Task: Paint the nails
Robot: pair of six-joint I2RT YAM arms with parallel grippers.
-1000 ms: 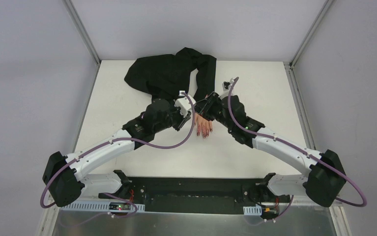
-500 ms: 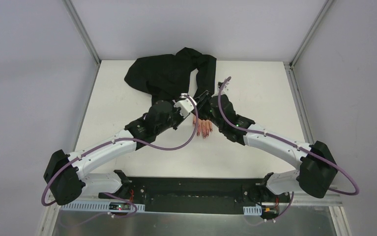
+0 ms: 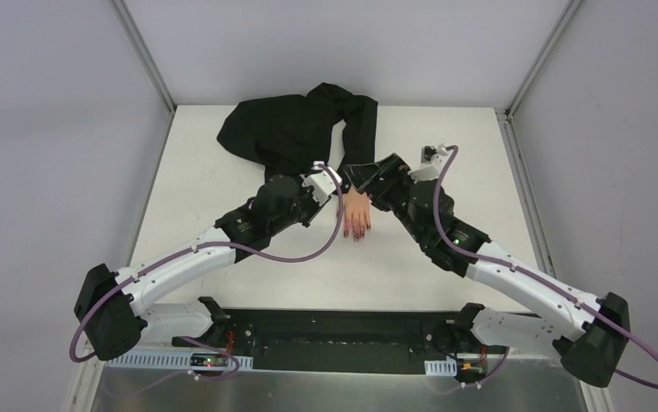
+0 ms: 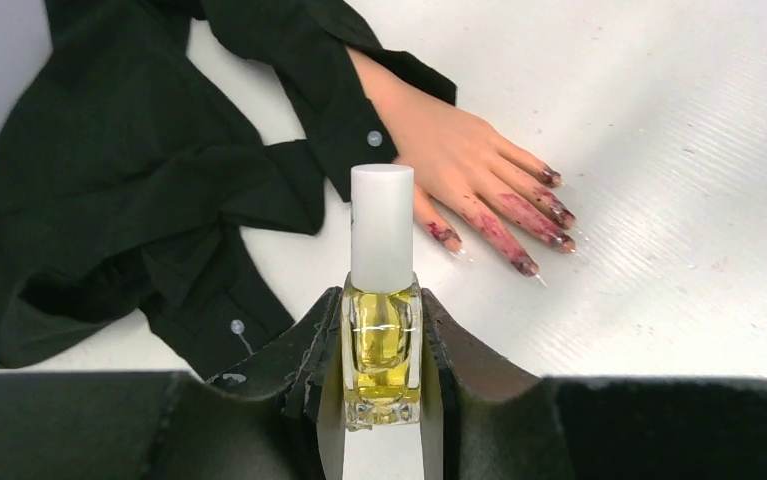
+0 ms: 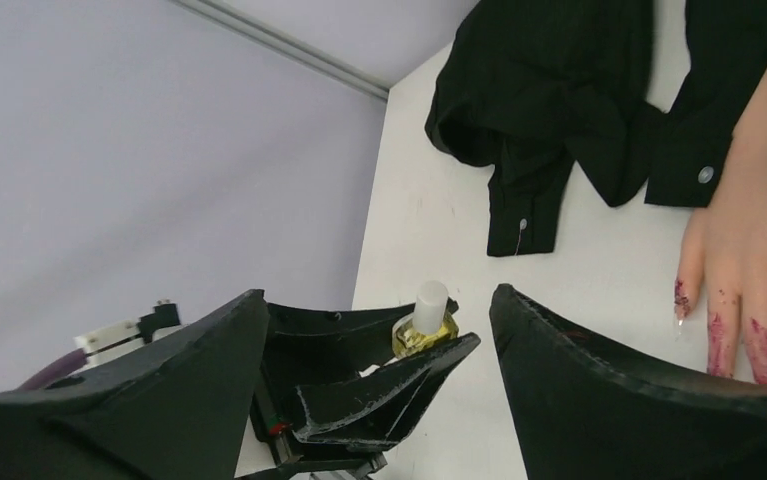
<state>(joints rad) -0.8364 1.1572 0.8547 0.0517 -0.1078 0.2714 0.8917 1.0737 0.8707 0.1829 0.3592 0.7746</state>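
Our left gripper hugs the polish bottle upright so nothing spills. The nails lie just past it. Our right gripper is spread wide, maybe to twist the cap.

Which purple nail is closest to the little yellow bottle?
The thumb nail, on the short finger apart from the other four, just beside the bottle.

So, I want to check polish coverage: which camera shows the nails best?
The left wrist view: all five nails lie unobstructed, dark polish smeared onto the skin. The right wrist view cuts the mannequin hand off at its edge; the top external view shows them tiny.
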